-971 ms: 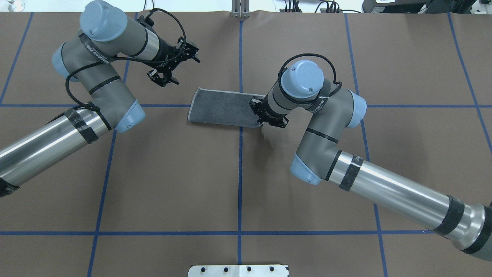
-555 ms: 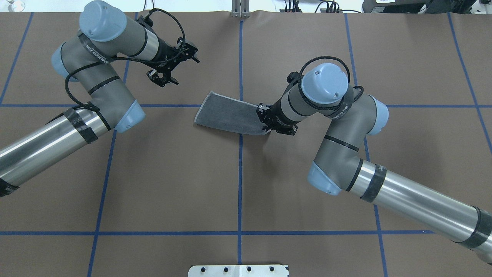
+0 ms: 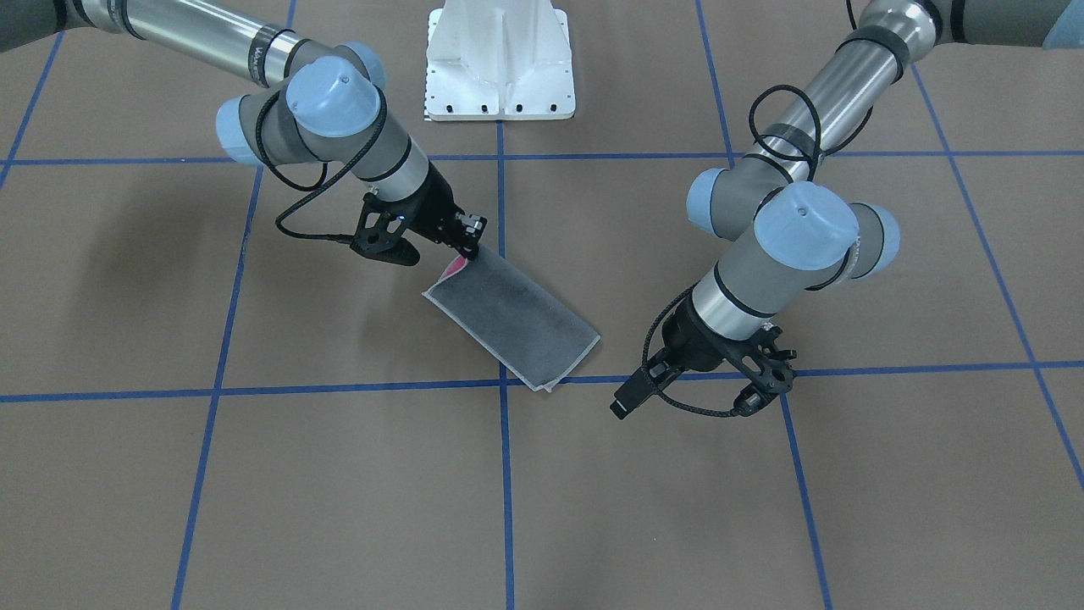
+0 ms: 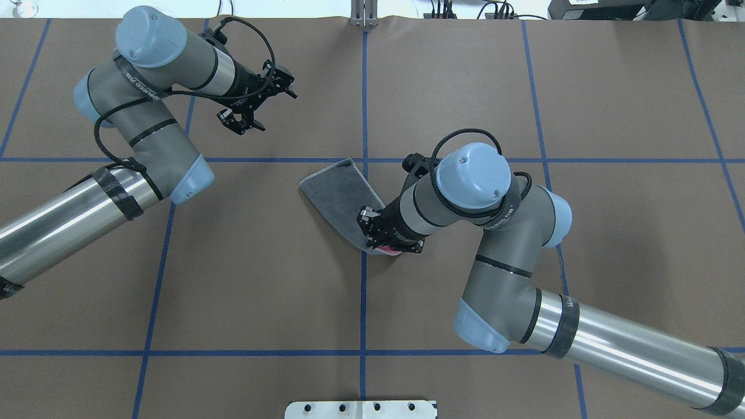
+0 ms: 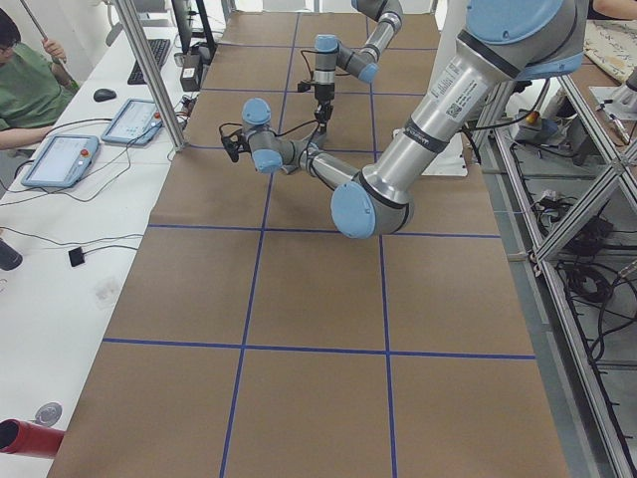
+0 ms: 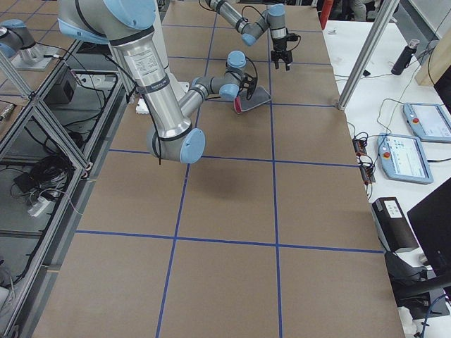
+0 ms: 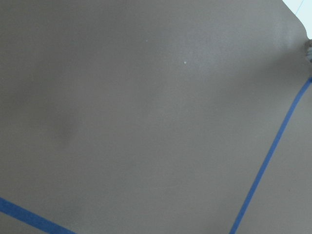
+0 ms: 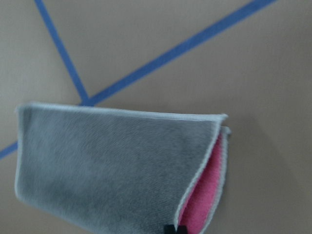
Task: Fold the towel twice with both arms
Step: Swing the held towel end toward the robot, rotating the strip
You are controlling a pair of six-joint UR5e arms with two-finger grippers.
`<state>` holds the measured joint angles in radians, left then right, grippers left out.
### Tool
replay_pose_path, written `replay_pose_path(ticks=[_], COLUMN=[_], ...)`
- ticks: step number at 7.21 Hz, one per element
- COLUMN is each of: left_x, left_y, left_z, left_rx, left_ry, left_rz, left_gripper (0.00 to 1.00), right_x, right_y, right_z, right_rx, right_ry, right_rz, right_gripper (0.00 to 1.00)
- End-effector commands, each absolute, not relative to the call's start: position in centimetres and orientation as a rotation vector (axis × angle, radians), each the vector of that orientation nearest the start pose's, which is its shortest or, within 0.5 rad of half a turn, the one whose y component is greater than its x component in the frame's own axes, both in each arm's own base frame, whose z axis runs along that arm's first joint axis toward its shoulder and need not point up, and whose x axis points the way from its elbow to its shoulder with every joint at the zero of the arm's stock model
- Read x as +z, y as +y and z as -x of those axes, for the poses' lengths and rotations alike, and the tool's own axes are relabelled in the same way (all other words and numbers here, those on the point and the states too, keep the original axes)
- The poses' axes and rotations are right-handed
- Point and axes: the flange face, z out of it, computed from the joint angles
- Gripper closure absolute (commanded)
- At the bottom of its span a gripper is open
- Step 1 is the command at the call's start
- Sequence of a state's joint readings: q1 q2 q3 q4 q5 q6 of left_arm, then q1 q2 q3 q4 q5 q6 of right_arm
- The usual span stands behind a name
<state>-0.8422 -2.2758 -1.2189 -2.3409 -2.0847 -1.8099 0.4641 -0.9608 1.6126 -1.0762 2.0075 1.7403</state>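
**Fig.** Vs 0.6 s ago: right gripper (image 4: 378, 240) has drawn its pinched towel end toward the robot. The towel (image 4: 336, 187), folded in half, grey side up, now runs diagonally, with pink showing at the clamped end and the far end by a blue tape (image 4: 365, 87) crossing. Left gripper (image 4: 245, 119), farther out, is spread and empty. Count: 1 towel, 2 arms. Surface: brown-covered table (image 4: 233, 279). Beyond: white desk (image 5: 50, 259) w/ 2 tablets (image 5: 134, 119).
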Motion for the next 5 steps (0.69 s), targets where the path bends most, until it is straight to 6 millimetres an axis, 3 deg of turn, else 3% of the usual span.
replay_pose_path(ticks=[1,2,3,4,5], left_x=[31.3,32.5,33.1,33.1,33.1], left_y=[-62.4,-62.2,-62.1,-62.1,-62.1], left_z=[-44.4,-44.2,-43.9,-43.9,-43.9], left_rx=[-0.651,-0.647,-0.633,-0.631,-0.631], left_ry=[1.192,1.184,1.188,1.189,1.189], left_rz=[0.107,0.106,0.094,0.092,0.092], left_gripper=[0.00,0.00,0.00,0.00,0.00], right_x=[16.6,15.1,13.6,13.2,13.3], right_y=[-33.6,-32.7,-33.5,-33.7,-33.7], right_z=[61.4,63.7,66.1,66.5,66.4], right_rx=[0.232,0.225,0.235,0.236,0.241], right_ry=[-1.223,-1.224,-1.212,-1.221,-1.226], right_rz=[0.214,0.199,0.190,0.190,0.191], right_gripper=[1.00,1.00,1.00,0.91,0.01])
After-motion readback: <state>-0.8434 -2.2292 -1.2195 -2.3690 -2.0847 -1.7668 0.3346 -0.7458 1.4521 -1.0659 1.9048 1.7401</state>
